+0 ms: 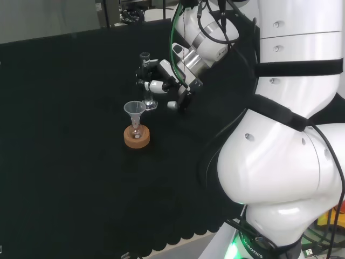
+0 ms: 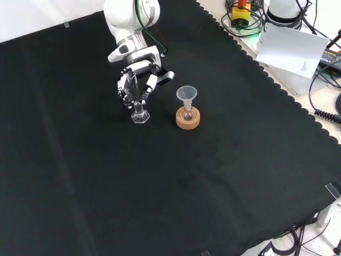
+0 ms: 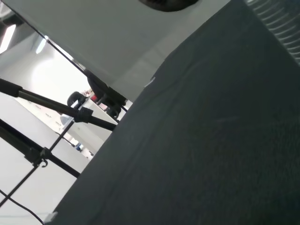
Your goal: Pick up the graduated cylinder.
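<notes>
**Black cloth, cluttered edges**

A black cloth [image 2: 224, 176] with a scalloped border covers the surface. Past its edge in the front view lie coiled cables [image 2: 325, 101] and a white sheet of paper [image 2: 292, 49]. Black tripod legs [image 3: 42, 105] stand in a bright, pale-walled room.

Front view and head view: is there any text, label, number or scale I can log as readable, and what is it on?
None can be read.
Sheet of paper at the bench's edge, front view: a small block of print, too small to read.
Graduated cylinder at the hand: no scale marks can be made out.
Arm base, head view: lettering, too small and cut off to read.
</notes>
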